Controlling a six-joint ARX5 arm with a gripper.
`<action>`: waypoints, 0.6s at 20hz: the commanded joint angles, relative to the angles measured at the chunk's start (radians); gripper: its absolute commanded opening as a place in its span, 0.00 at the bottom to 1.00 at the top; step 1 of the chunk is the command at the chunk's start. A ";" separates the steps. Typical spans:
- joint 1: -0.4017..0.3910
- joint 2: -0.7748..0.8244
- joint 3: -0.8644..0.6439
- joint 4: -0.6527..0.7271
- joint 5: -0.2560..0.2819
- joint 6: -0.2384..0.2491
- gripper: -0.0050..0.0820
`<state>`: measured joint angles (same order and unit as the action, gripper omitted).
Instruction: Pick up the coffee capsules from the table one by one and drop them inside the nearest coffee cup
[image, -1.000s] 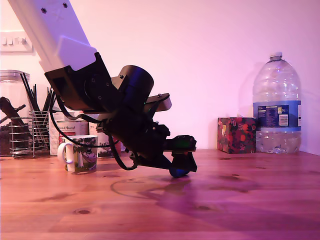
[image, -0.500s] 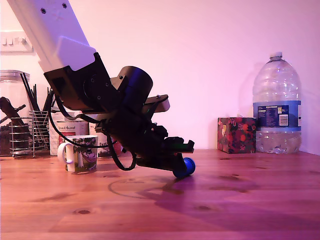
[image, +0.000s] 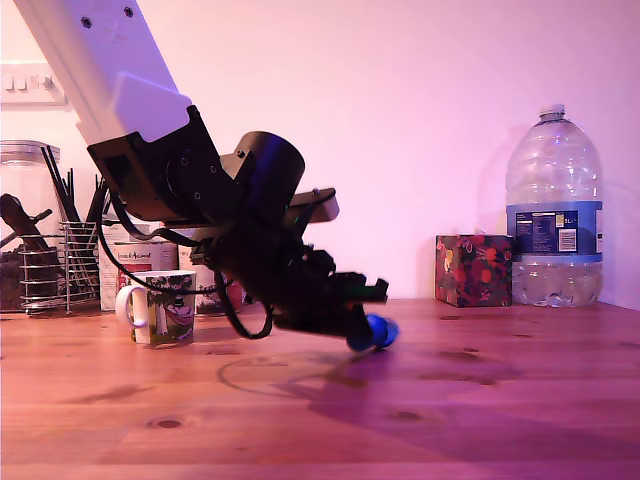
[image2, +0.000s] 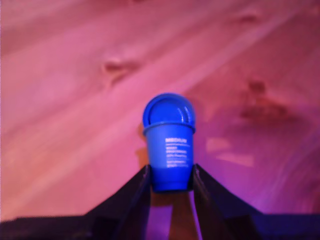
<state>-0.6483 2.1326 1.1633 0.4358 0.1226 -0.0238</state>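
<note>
A deep-blue coffee capsule (image2: 169, 145) sits pinched between my gripper's (image2: 169, 181) two dark fingers, its wider rim pointing away from the wrist camera. In the exterior view the gripper (image: 368, 330) holds that capsule (image: 380, 331) a little above the wooden table (image: 420, 420), near the middle. The coffee cup (image: 160, 306), a short printed mug with a white handle, stands at the exterior view's left, behind the arm and well apart from the gripper.
A wire rack with dark utensils (image: 60, 250) and labelled tins (image: 135, 258) stand behind the mug. At the exterior view's right are a patterned box (image: 472, 270) and a large water bottle (image: 553, 215) against the wall.
The gripper has closed on the blue capsule; the capsule now shows more clearly at the fingertips.
</note>
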 joint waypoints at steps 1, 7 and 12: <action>-0.006 0.035 -0.001 0.012 0.002 -0.002 0.14; 0.000 0.006 -0.045 0.103 0.000 -0.002 0.15; 0.038 -0.108 -0.237 0.362 -0.031 -0.006 0.15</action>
<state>-0.6231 2.0571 0.9382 0.7570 0.0986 -0.0250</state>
